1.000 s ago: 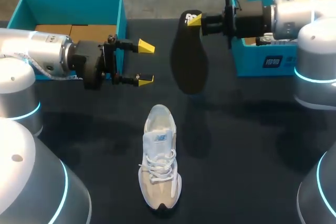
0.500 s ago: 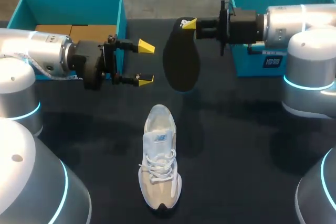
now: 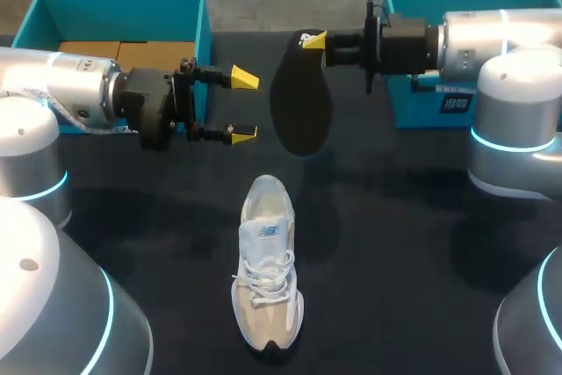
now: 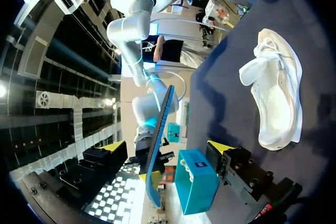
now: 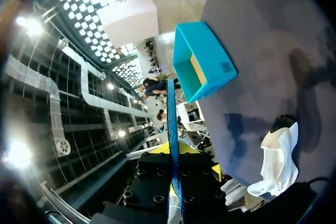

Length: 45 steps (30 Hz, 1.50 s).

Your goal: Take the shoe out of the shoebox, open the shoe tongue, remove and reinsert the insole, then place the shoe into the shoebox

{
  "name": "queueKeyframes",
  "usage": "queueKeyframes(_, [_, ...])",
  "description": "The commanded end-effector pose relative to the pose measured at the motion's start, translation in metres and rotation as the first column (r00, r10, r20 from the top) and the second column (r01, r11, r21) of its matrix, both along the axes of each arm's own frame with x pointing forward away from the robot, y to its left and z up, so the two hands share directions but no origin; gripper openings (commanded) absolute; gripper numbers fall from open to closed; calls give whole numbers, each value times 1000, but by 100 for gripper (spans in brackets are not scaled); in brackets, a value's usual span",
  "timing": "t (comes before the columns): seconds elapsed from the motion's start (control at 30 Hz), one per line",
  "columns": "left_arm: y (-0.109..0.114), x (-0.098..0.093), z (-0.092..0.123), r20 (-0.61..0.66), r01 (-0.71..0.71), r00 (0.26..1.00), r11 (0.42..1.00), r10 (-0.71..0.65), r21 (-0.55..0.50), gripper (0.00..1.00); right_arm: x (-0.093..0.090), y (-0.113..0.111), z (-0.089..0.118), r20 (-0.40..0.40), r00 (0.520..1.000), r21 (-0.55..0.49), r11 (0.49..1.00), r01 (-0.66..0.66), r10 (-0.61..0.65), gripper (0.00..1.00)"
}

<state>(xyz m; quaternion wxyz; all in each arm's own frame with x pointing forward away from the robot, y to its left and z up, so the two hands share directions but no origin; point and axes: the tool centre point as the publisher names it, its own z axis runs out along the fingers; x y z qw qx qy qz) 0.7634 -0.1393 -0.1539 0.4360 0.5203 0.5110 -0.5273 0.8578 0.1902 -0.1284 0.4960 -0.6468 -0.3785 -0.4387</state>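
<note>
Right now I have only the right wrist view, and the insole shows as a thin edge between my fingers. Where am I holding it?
Observer: In the head view the right gripper pinches the insole at one end. The rest hangs down with its broad face toward the camera.
Operator: Where is the left gripper?
Observer: The left gripper is open and empty. It is beside the insole and not touching it.
Operator: How does the shoe sit?
Observer: The shoe stands upright on its sole, with its toe pointing back at the robot and its heel toward the hanging insole.
</note>
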Motion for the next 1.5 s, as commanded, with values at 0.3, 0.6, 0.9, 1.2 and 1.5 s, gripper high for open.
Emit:
queueKeyframes(0.3, [-27, 12, 2, 102, -28, 994, 999, 32, -41, 100, 1, 2, 1, -2, 1000, -6, 1000, 0, 0, 0])
queueKeyframes(0.6, [-41, 17, 7, 103, -29, 994, 998, 35, -56, 47, 1, 2, 1, -2, 1000, -6, 1000, 0, 0, 0])
queueKeyframes(0.9, [-50, 16, 8, 109, -23, 994, 997, 31, -75, 38, 1, 2, 1, -2, 1000, -6, 1000, 0, 0, 0])
queueKeyframes(1.2, [-52, 13, 11, 122, -15, 992, 996, 25, -84, 38, 1, 2, 1, -2, 1000, -6, 1000, 0, 0, 0])
queueKeyframes(1.5, [-54, 13, 13, 135, -7, 991, 996, 19, -89, 34, 1, 2, 1, -2, 1000, -6, 1000, 0, 0, 0])
